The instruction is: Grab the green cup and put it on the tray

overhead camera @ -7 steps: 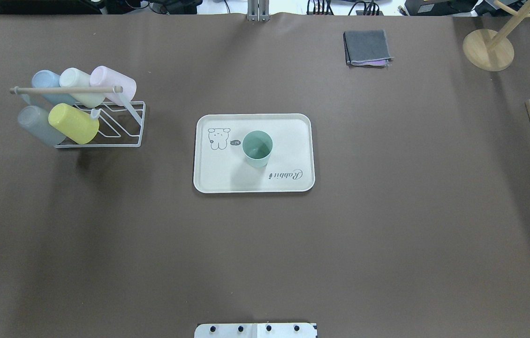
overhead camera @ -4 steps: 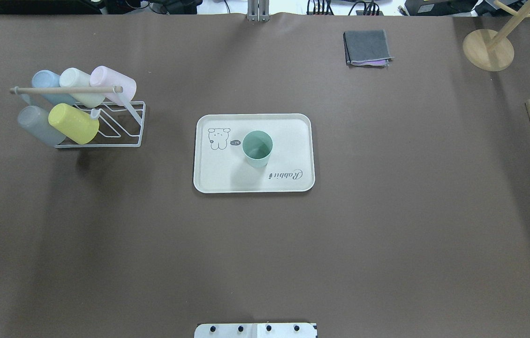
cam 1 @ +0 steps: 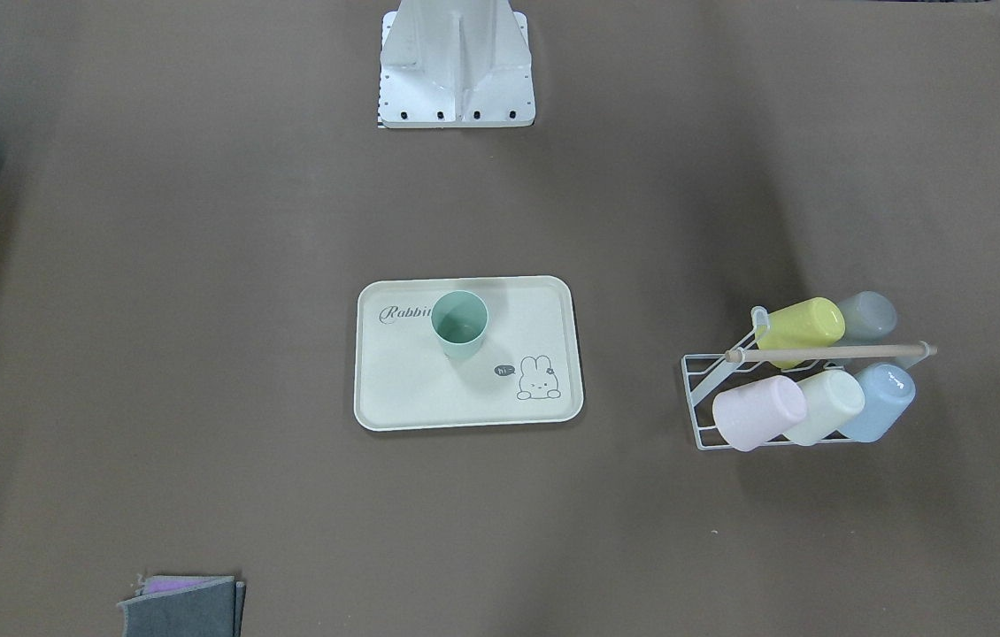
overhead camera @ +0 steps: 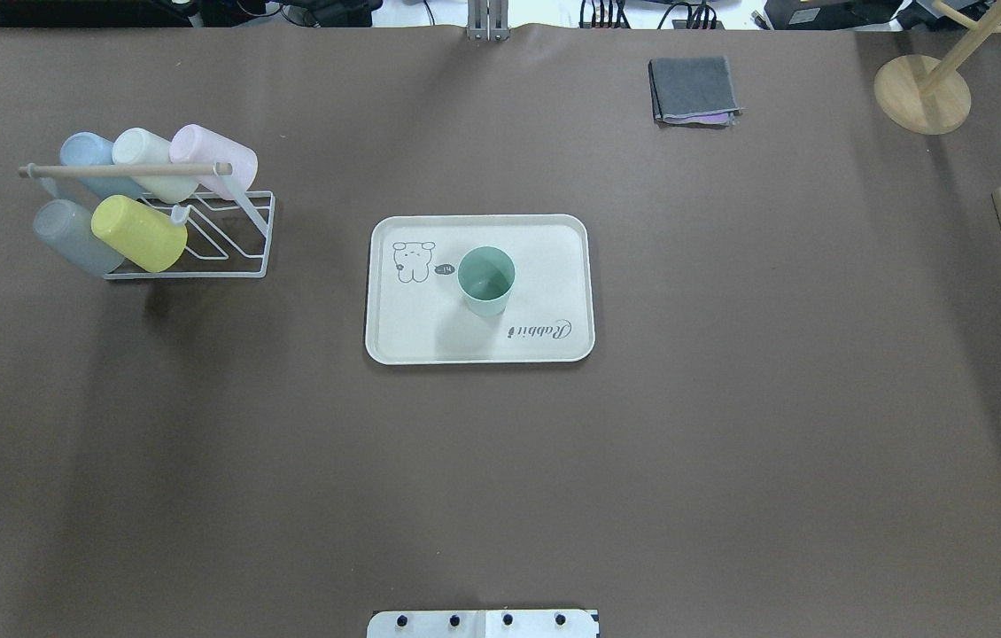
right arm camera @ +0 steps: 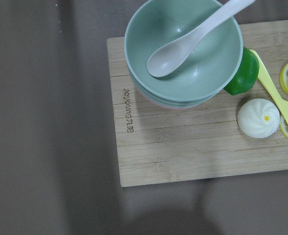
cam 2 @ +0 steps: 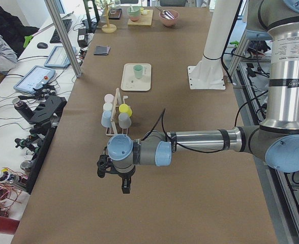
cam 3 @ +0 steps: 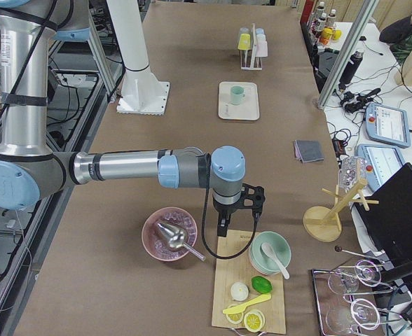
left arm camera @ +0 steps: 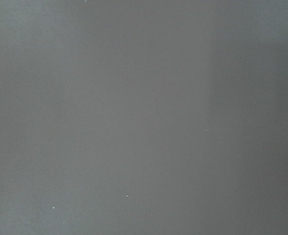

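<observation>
The green cup (overhead camera: 486, 282) stands upright on the cream tray (overhead camera: 430, 332), near its middle, between the bunny drawing and the "Rabbit" script. It also shows in the front-facing view (cam 1: 459, 325) on the tray (cam 1: 411, 394). My left gripper (cam 2: 122, 184) hangs over bare table far from the tray, seen only in the exterior left view. My right gripper (cam 3: 224, 225) hangs over the edge of a wooden board, seen only in the exterior right view. I cannot tell whether either is open or shut. Neither touches the cup.
A white wire rack (overhead camera: 199, 239) with several pastel cups stands left of the tray. A folded grey cloth (overhead camera: 694, 90) and a wooden stand (overhead camera: 921, 93) lie at the far side. The wooden board (right arm camera: 183, 147) carries stacked bowls (right arm camera: 183, 54) and food; a pink bowl (cam 3: 169, 234) is beside it.
</observation>
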